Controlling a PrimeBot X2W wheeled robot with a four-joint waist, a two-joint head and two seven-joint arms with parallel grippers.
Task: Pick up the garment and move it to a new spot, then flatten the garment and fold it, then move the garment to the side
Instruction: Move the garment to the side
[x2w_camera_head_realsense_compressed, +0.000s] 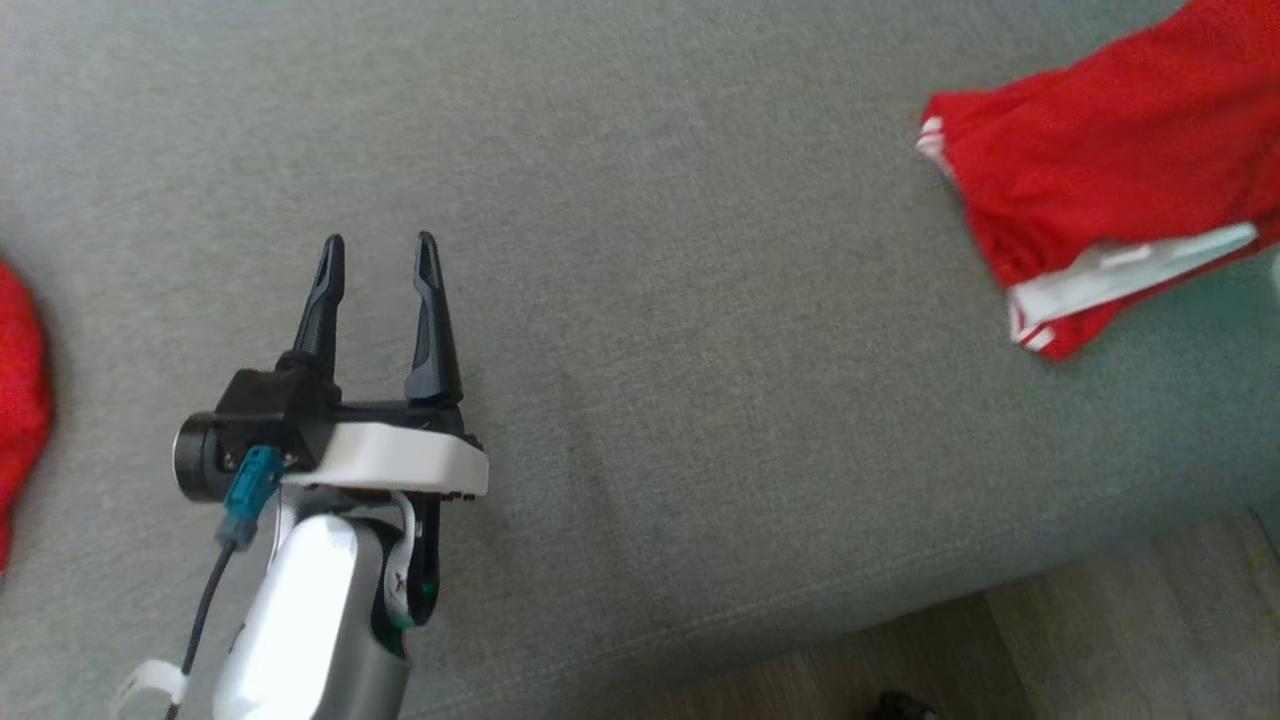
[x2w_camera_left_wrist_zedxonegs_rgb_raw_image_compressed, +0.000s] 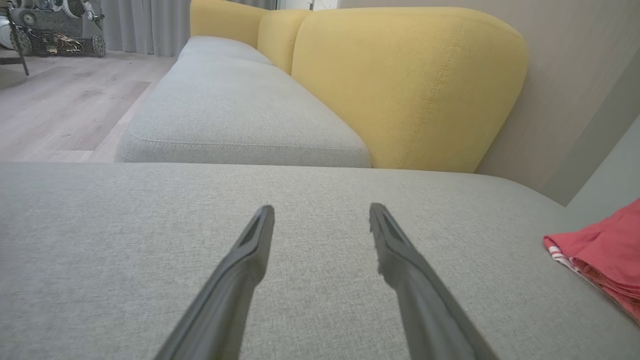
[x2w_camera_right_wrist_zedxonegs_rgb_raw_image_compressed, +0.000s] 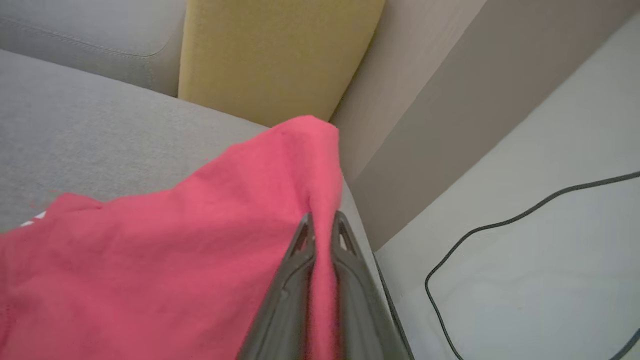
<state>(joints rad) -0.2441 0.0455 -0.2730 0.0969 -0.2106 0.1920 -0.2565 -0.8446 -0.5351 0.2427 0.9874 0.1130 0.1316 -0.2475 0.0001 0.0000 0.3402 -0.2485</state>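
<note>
The garment (x2w_camera_head_realsense_compressed: 1110, 170) is red with white trim and lies at the far right of the grey couch seat (x2w_camera_head_realsense_compressed: 700, 300). In the right wrist view my right gripper (x2w_camera_right_wrist_zedxonegs_rgb_raw_image_compressed: 322, 225) is shut on an edge of the garment (x2w_camera_right_wrist_zedxonegs_rgb_raw_image_compressed: 200, 240), with red cloth pinched between its two fingers and lifted into a peak. My left gripper (x2w_camera_head_realsense_compressed: 380, 258) hovers open over bare seat at the lower left, well apart from the garment, with nothing between its fingers. The left wrist view shows my left gripper (x2w_camera_left_wrist_zedxonegs_rgb_raw_image_compressed: 322, 215) the same way, with the garment (x2w_camera_left_wrist_zedxonegs_rgb_raw_image_compressed: 600, 255) at the right edge.
Another patch of red cloth (x2w_camera_head_realsense_compressed: 20, 400) lies at the left edge of the seat. Yellow back cushions (x2w_camera_left_wrist_zedxonegs_rgb_raw_image_compressed: 405, 85) stand behind the seat. Wooden floor (x2w_camera_head_realsense_compressed: 1100, 650) runs below the couch's front edge. A black cable (x2w_camera_right_wrist_zedxonegs_rgb_raw_image_compressed: 500, 225) lies on the pale surface to the right.
</note>
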